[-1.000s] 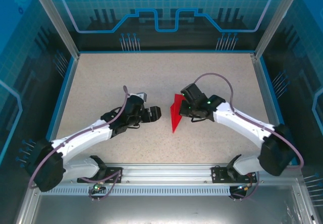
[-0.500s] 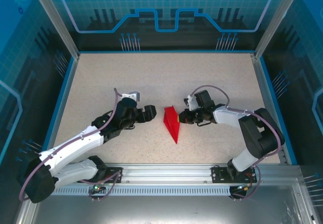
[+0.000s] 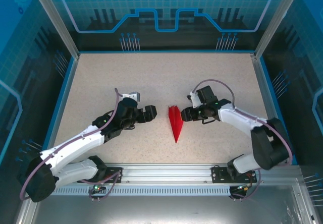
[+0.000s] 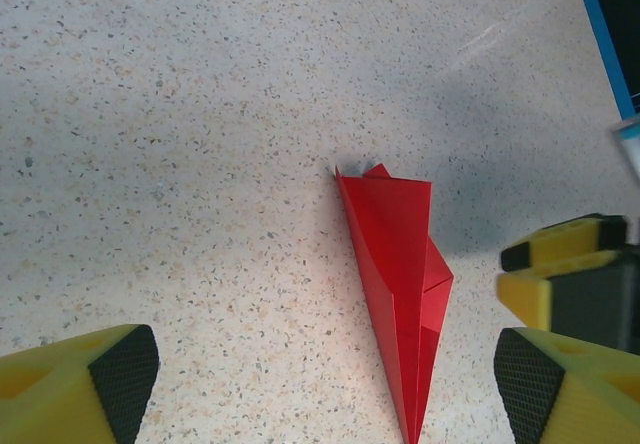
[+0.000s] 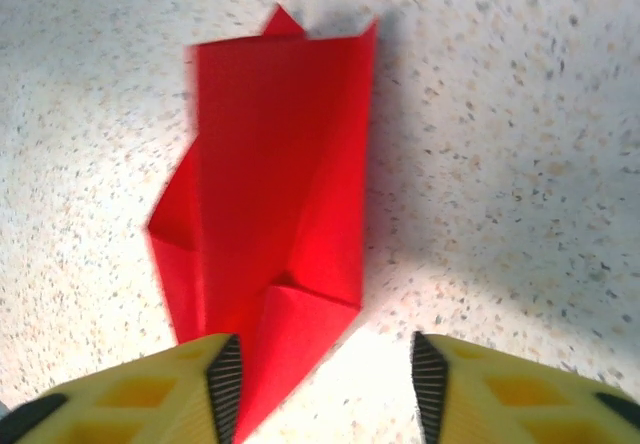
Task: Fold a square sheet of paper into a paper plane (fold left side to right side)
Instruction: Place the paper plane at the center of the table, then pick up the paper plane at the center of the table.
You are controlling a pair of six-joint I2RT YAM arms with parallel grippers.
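Observation:
The paper plane (image 3: 175, 122) is a slim red dart lying on the table's middle, its point toward the arms. In the left wrist view the paper plane (image 4: 400, 274) shows layered wings and a centre crease. My left gripper (image 3: 153, 112) stands open just left of it, apart from the paper; its yellow fingers (image 4: 110, 379) frame the plane. My right gripper (image 3: 183, 114) is open at the plane's right side. In the right wrist view the paper plane (image 5: 270, 194) reaches between the open pads (image 5: 224, 379), close to the left one, which is not pinching it.
The speckled table (image 3: 151, 77) has a raised blue rim (image 3: 63, 98) on three sides. A metal rail (image 3: 166, 171) with the arm bases runs along the near edge. The right gripper's yellow fingers (image 4: 565, 264) show in the left wrist view.
The right gripper brought the plane down from a raised, tilted hold and now stands open beside it. The plane lies flatter and slightly further right. The left arm drew back a little.

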